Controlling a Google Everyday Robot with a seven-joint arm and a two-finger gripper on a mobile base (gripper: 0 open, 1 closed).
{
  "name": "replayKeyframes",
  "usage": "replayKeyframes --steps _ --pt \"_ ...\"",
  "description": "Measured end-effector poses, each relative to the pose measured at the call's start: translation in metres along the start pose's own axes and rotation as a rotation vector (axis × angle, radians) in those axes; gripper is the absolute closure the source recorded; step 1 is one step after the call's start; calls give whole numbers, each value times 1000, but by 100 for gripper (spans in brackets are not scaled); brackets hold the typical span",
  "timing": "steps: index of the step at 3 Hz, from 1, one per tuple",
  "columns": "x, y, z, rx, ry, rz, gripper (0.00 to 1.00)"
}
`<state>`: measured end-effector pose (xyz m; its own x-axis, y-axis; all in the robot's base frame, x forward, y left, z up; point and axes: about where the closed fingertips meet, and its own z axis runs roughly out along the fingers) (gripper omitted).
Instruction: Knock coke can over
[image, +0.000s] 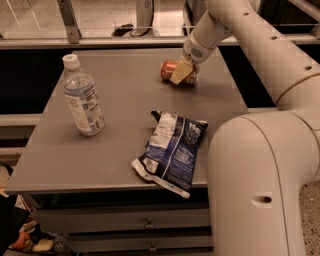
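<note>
Red-orange coke can (167, 70), logged lying on its side, far right of grey bench (125, 100); gripper (181, 73) close upon it, whether open or closed we could not tell.

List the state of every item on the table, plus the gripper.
Small red-orange metal coke can: lying on its side, far end of the grey table.
Clear plastic water bottle with white cap: upright, cap on, left side.
Dark blue crinkled chip bag: lying flat near the front edge.
Gripper: lowered at the can, covering its right part.
Grey drawers below: shut.
</note>
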<state>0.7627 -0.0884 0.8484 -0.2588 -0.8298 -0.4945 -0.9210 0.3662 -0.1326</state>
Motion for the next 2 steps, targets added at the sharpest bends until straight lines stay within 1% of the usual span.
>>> replayKeyframes --steps 1,2 --pt "-1 0 1 -3 1 0 46" --pt "-1 0 0 -3 1 0 22"
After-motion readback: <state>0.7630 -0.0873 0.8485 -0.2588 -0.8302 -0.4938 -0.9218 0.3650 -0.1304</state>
